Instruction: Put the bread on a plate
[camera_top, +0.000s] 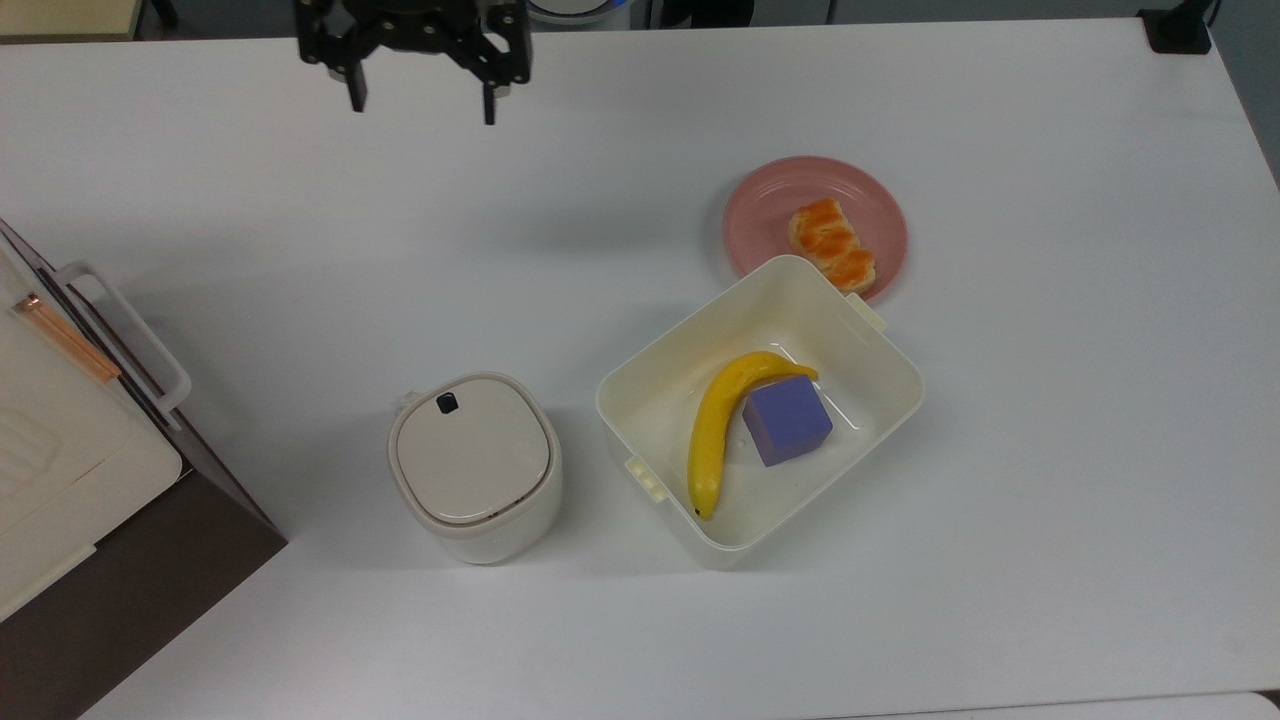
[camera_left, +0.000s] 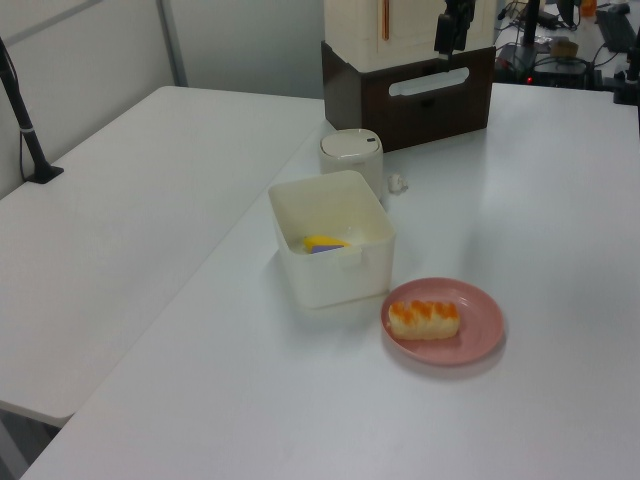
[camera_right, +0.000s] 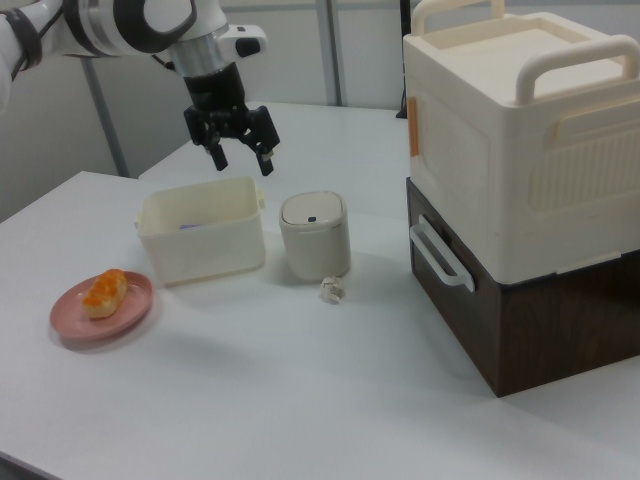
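While the tub (camera_top: 880, 345) hides the plate's (camera_top: 760, 205) near rim, the end effector (camera_top: 420, 95) hangs released.

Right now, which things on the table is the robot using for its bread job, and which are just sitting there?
For the job:
bread, lying on the plate
pink plate
gripper, open, up high and away from the plate

Just sitting there:
cream tub, touching nothing of the bread
banana and purple block, inside the tub
small lidded bin
big cream and brown box
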